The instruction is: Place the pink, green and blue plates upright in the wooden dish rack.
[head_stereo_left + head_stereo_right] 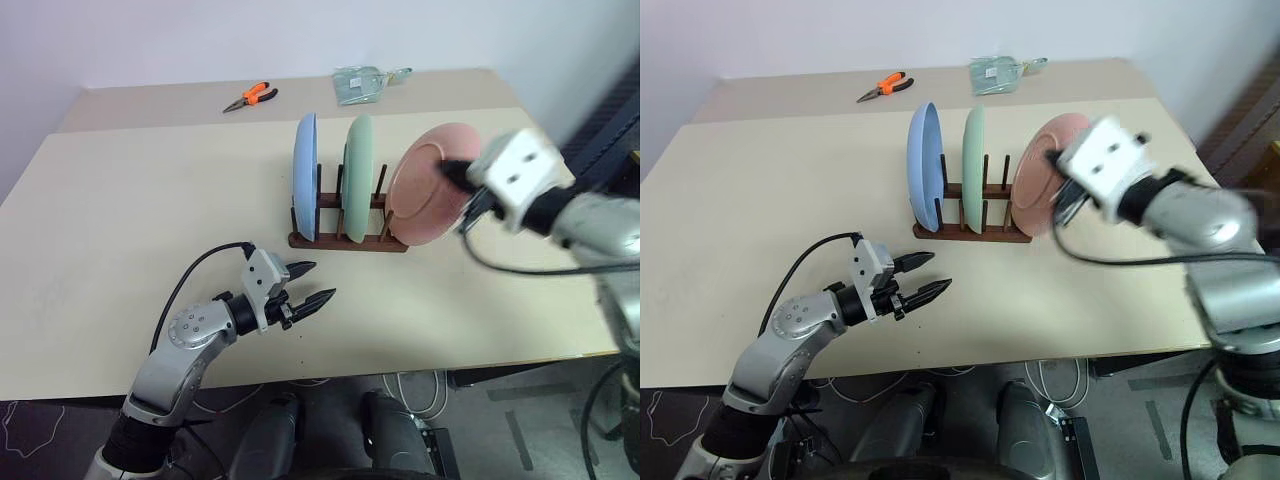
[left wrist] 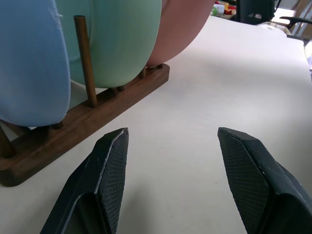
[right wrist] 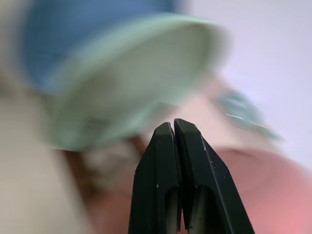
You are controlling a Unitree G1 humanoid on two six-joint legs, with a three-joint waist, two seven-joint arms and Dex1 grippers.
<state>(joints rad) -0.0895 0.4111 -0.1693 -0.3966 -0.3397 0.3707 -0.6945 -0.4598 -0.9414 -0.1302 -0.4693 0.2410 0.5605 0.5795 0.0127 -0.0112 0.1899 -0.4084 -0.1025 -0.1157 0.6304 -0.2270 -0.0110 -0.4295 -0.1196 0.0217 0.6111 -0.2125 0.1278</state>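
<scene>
The wooden dish rack (image 1: 345,241) stands in the middle of the table. In it the blue plate (image 1: 305,176) and the green plate (image 1: 358,178) stand upright between the pegs. The pink plate (image 1: 425,205) stands tilted at the rack's right end, its lower edge by the last pegs. My right gripper (image 1: 452,168) is shut with nothing between its fingers, its tips by the pink plate. My left gripper (image 1: 322,280) hovers open and level near the table's front edge, pointing at the rack (image 2: 97,114), with nothing in it.
Orange-handled pliers (image 1: 250,97) and a clear plastic bag (image 1: 365,82) lie at the far side of the table. The table's front edge (image 1: 400,368) runs just behind my left gripper, and its right edge lies well beyond the pink plate.
</scene>
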